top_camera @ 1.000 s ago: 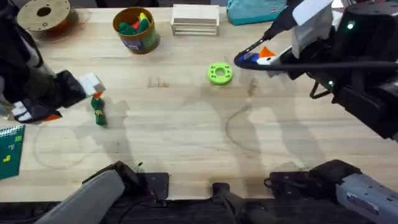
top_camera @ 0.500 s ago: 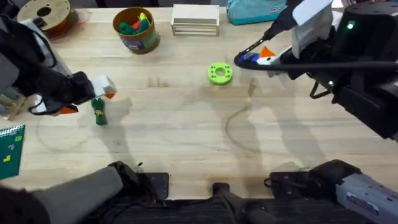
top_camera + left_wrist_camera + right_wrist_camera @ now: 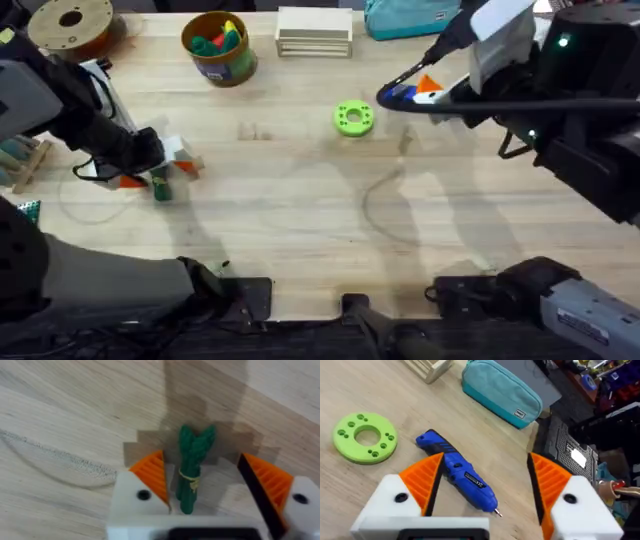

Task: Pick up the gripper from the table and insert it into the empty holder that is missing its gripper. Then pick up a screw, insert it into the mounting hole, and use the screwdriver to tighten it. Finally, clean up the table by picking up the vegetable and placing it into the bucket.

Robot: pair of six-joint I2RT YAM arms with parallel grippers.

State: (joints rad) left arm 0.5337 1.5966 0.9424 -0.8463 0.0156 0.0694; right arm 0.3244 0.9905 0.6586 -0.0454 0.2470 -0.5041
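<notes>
left pincer (image 3: 205, 490): fingers spread wide, orange ribbed pads (image 3: 152, 477) on either side of the vegetable (image 3: 192, 475), a green bundled toy lying flat on the desk (image 3: 60, 420). the vegetable sits between the pads, near the one pad and apart from the other; nothing is clamped. in the overhead view the left pincer (image 3: 165, 160) is at the left side of the desk, over the vegetable (image 3: 160, 186).

right pincer (image 3: 485, 485): fingers wide apart, empty, above the screwdriver (image 3: 457, 477), which lies on the desk between the fingers without contact. a flat green ring (image 3: 365, 438) lies beside it, a teal pouch (image 3: 500, 392) beyond.

the bucket (image 3: 218, 47) stands at the far edge, well apart from the vegetable.
</notes>
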